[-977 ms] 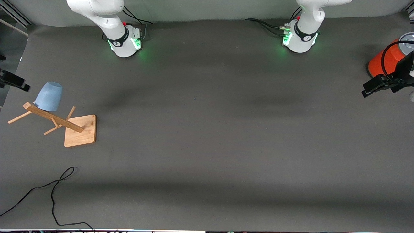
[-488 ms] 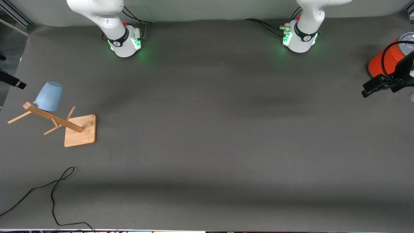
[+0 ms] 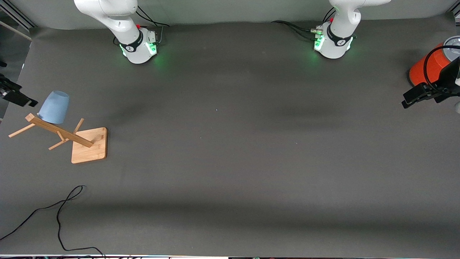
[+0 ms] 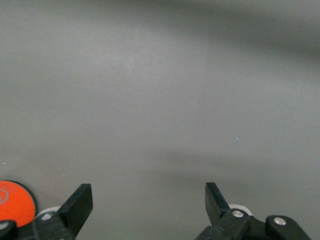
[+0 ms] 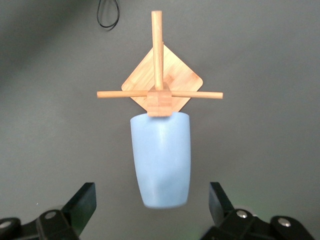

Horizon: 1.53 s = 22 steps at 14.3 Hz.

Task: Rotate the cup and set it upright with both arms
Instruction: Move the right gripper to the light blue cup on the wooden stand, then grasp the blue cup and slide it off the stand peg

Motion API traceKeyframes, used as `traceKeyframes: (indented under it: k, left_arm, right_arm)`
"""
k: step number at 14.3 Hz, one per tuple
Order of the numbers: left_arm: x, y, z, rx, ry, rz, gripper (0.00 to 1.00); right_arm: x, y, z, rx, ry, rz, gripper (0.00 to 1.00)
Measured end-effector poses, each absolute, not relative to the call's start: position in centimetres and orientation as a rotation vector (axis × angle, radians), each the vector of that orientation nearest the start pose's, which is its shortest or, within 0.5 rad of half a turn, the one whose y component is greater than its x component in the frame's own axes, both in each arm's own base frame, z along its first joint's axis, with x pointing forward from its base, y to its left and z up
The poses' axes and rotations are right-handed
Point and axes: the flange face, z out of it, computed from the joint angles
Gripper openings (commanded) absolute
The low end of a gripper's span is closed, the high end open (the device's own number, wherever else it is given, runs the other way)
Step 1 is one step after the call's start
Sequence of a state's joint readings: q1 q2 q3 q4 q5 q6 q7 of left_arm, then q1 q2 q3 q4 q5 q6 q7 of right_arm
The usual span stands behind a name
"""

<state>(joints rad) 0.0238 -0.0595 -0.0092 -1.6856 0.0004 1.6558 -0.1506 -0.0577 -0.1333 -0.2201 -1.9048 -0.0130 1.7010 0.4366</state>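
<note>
The cup (image 5: 161, 159) looked matt plastic, its rack (image 5: 160, 80) pale smooth wood, the tabletop (image 3: 230, 162) matt grey.

Pale blue cup (image 3: 54, 107); tan wooden rack (image 3: 77, 140); orange-red can (image 3: 427, 68).

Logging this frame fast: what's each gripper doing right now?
Left gripper: open, empty, beside the orange can.
Right gripper: open, empty, fingers high above the cup on the wooden rack.
</note>
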Motion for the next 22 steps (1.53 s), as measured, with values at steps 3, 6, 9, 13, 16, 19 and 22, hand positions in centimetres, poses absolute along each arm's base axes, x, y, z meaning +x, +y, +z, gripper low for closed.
traceKeyframes:
  k: [3,6,9,13,16,19,22]
  left_arm:
    - [54.3,0.8,61.0,-3.132,-0.259,-0.047,1.0]
    - [54.3,0.8,61.0,-3.132,-0.259,-0.047,1.0]
    - [54.3,0.8,61.0,-3.132,-0.259,-0.047,1.0]
    - [54.3,0.8,61.0,-3.132,-0.259,-0.047,1.0]
    - [54.3,0.8,61.0,-3.132,-0.259,-0.047,1.0]
    - [54.3,0.8,61.0,-3.132,-0.259,-0.047,1.0]
    - [54.3,0.8,61.0,-3.132,-0.259,-0.047,1.0]
  right_arm:
    - [49.3,-14.8,50.5,-2.934,1.091,0.12,1.0]
    - [49.2,-14.6,47.6,-2.934,1.091,0.132,1.0]
    - [48.9,-14.5,46.2,-2.934,1.092,0.159,1.0]
    - [49.0,-14.7,45.3,-2.934,1.1,0.187,0.99]
    - [49.0,-14.9,45.2,-2.932,1.104,0.189,0.44]
    - [48.9,-14.9,45.2,-2.931,1.106,0.188,0.42]
    - [48.9,-14.9,45.2,-2.93,1.106,0.189,0.42]
